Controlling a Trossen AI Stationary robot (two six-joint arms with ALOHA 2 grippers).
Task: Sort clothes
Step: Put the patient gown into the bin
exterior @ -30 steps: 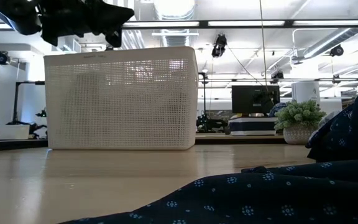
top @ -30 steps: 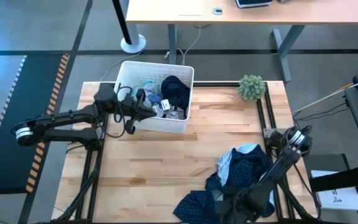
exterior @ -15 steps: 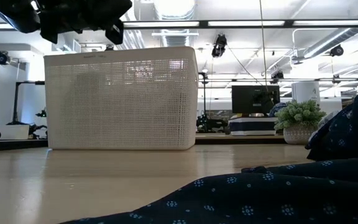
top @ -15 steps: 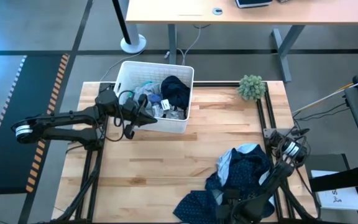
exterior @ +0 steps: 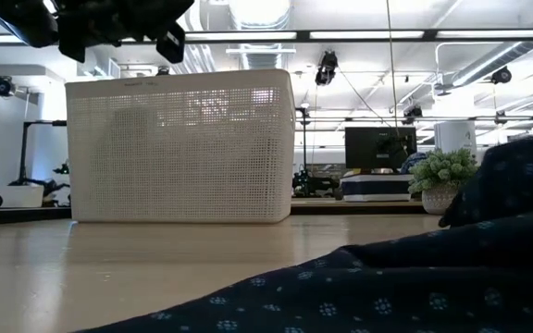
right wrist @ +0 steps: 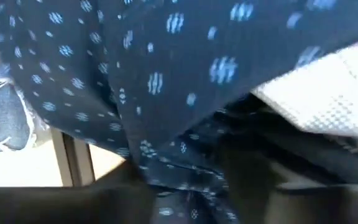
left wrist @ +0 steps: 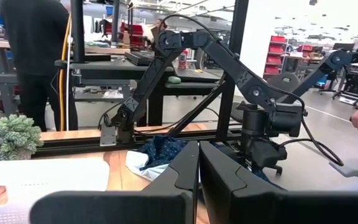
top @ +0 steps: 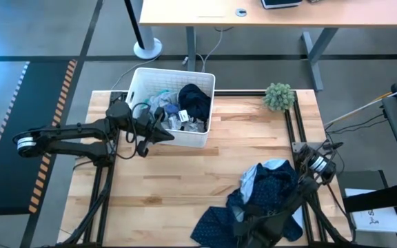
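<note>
lying apart: one white basket (top: 185,136), one dotted navy garment (top: 271,196), left gripper (top: 165,129) closed, right gripper's state unclear

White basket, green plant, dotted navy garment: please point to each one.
White basket (top: 138,82): high view, bare back rim.
Green plant (top: 279,96): high view, middle of leaves.
Dotted navy garment (top: 274,189): high view, upper folds.
</note>
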